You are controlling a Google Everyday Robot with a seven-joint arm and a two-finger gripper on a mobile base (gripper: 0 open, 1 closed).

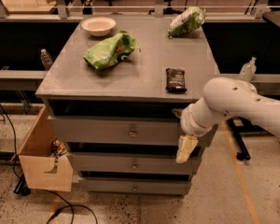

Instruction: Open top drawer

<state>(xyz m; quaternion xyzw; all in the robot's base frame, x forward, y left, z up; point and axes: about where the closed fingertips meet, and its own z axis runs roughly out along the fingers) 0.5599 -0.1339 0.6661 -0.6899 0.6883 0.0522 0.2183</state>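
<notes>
The top drawer (107,130) is the widest grey front under the cabinet top, with a small round metal knob (132,133) at its centre and a dark gap above it. Two narrower grey drawer fronts (130,164) sit below it. My gripper (185,150) hangs cream-coloured from the white arm (228,101) in front of the top drawer's right end. It is to the right of the knob, a little lower, and apart from it.
On the cabinet top (144,55) lie a white bowl (98,25), two green bags (110,50) (186,21) and a dark snack bar (176,79). An open cardboard box (39,160) stands at the left. Cables (60,209) run on the floor, and a chair base (240,148) stands at the right.
</notes>
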